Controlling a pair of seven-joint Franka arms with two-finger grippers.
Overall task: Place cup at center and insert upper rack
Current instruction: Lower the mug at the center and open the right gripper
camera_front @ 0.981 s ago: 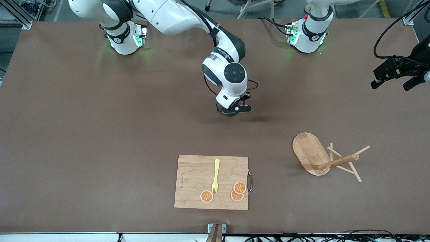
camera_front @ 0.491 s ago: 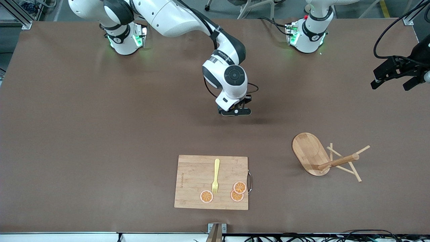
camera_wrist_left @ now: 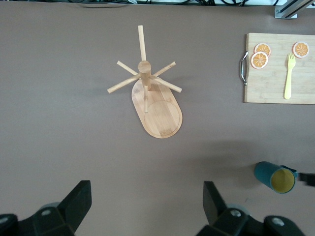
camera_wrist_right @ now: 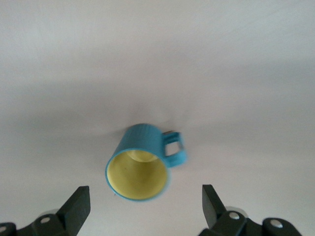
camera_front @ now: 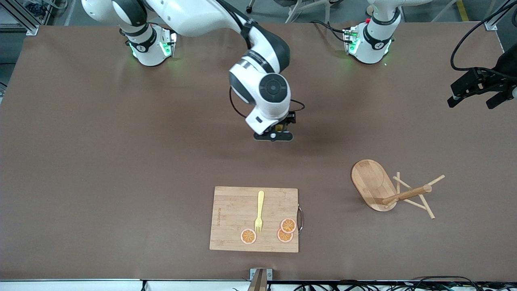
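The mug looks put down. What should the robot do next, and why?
Probably lower the left gripper onto the post of the upper rack. The cup stands free on the table under the open right gripper, so that step looks done. The rack stands upright on its base, untouched, with the open left gripper up in the air near it.

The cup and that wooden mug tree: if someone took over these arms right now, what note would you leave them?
Right gripper: open, over the middle of the table, above the cup, holding nothing. The cup stands upright on the table, free of the fingers.
Left gripper: open and empty, waiting over the left arm's end of the table.
Upper rack: standing upright on the table toward the left arm's end, its oval base flat and pegs up in the air, untouched.
Done: the cup looks placed near the center.
Left: pick up the rack and set it in place.
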